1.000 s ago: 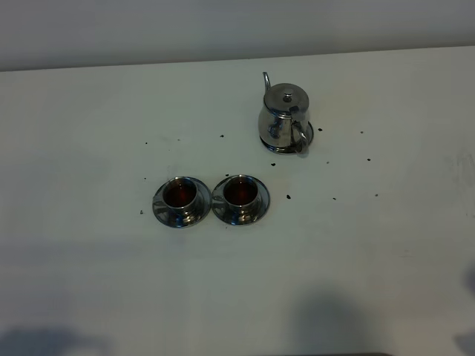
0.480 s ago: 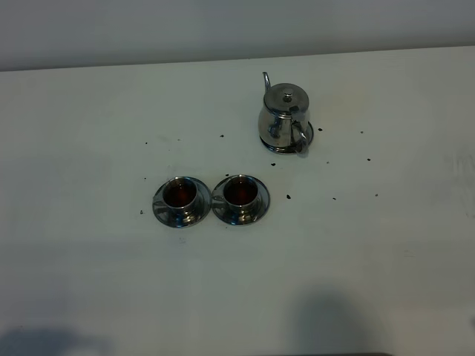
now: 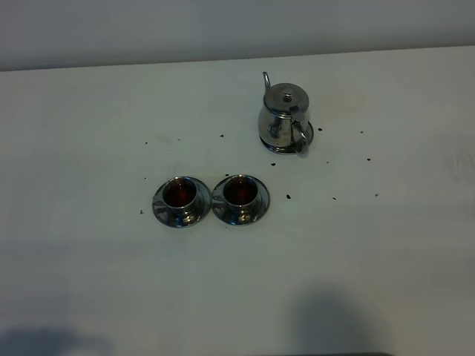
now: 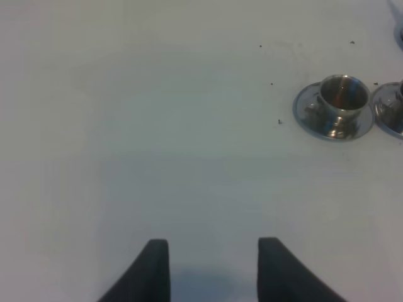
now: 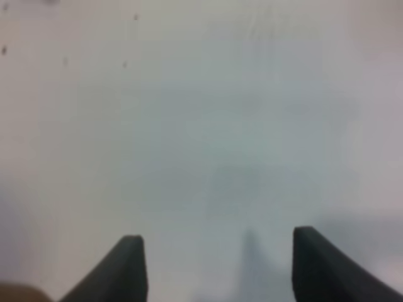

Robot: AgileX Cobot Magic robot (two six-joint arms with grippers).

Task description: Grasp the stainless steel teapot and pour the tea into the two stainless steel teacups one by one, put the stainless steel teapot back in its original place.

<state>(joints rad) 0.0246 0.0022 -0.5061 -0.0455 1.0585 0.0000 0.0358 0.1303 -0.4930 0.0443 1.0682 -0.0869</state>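
The stainless steel teapot (image 3: 285, 118) stands upright at the back right of the white table, spout pointing away, loop handle toward the front. The two stainless steel teacups stand side by side on round saucers near the middle, the left teacup (image 3: 180, 199) and the right teacup (image 3: 240, 196). Both hold dark reddish-brown tea (image 3: 239, 192). In the left wrist view the left teacup (image 4: 340, 100) shows, far from my left gripper (image 4: 213, 258), which is open and empty. My right gripper (image 5: 216, 261) is open and empty over bare table. Neither gripper shows in the exterior view.
Small dark specks (image 3: 289, 196) lie scattered on the white table (image 3: 89, 282) around the teapot and cups. The table's back edge meets a pale wall (image 3: 148, 30). Soft shadows lie along the front edge.
A dark shape at the right edge of the exterior view has withdrawn out of the frame. The teapot and teacups have not moved.
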